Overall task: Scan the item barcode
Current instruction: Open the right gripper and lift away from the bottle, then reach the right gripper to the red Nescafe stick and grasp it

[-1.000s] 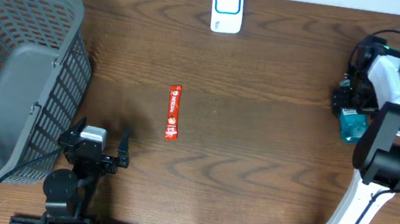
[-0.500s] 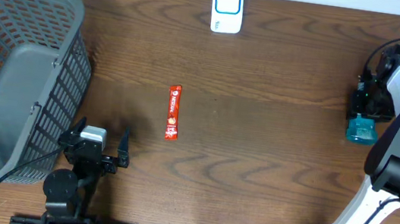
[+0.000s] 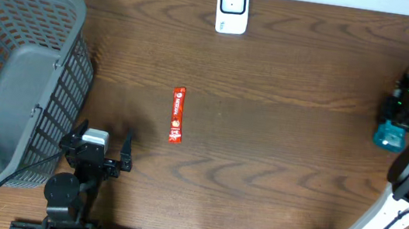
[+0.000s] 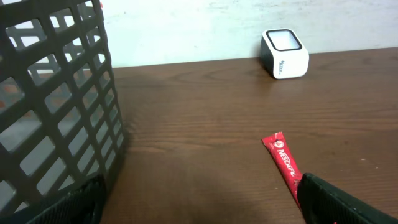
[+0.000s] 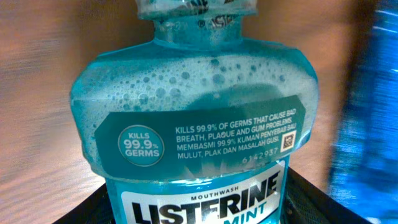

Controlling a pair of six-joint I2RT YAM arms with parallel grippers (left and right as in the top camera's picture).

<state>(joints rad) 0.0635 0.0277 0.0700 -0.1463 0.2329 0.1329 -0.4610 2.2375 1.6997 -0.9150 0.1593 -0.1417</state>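
Bottle: a teal mouthwash bottle [image 3: 389,136] is held down at the table [image 3: 285,156] top, well off to the right of the scanner [image 3: 232,8] and nearer the robot's side than it.
Bottle label: in the right wrist view the neck points up; foam bubbles sit under the shoulder, above a grey band of print and a small square code. Nothing shows which face is turned towards the scanner.
Right gripper [image 3: 393,124]: closed around the bottle's body, the fingers pinching its sides; only dark edges of them show low in the wrist view.
Left gripper [image 3: 99,141]: parked well above the table, left of the scanner and well apart from it, fingers [image 4: 339,200] spread wide with nothing between them.
Scanner: white, upright at the far edge of the table, its window facing up.
Sachet: a red stick sachet [image 3: 177,115] lies flat, lengthwise, between scanner and left gripper, a little left of the scanner.
Basket: a grey mesh basket [image 3: 72,12] stands far left of the scanner, beside the left gripper.
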